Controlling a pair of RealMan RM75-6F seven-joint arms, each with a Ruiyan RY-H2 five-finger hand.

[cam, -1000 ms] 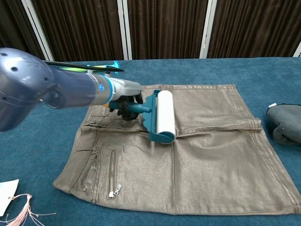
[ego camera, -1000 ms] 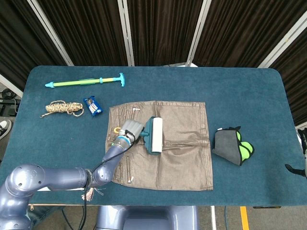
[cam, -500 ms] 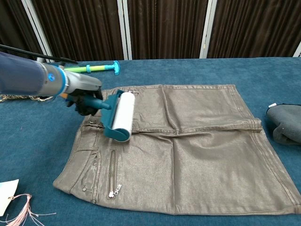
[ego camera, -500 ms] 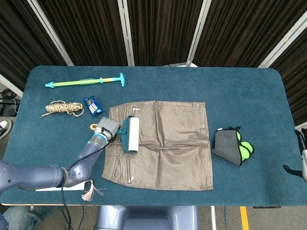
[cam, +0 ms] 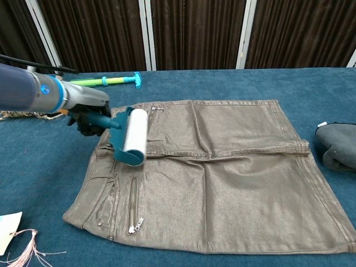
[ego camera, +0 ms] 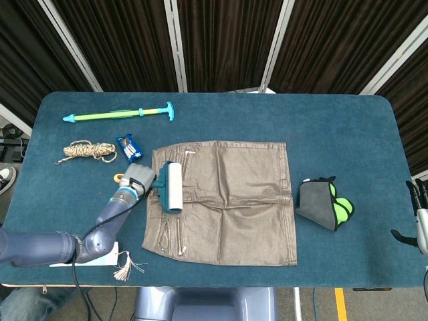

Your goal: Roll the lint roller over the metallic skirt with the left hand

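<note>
The metallic bronze skirt lies flat in the middle of the blue table. My left hand grips the teal handle of the lint roller. Its white roll rests on the skirt's left waistband edge, lying roughly front to back. My right hand shows only at the far right edge of the head view, off the table, fingers spread and holding nothing.
A grey and lime pouch lies right of the skirt. A green and teal pump, a rope coil and a small blue packet lie at the back left. A white tag with tassel sits at the front left.
My left hand has drawn the lint roller leftward across the skirt, from near its centre to the left waistband edge. The right hand has come slightly more into view.
</note>
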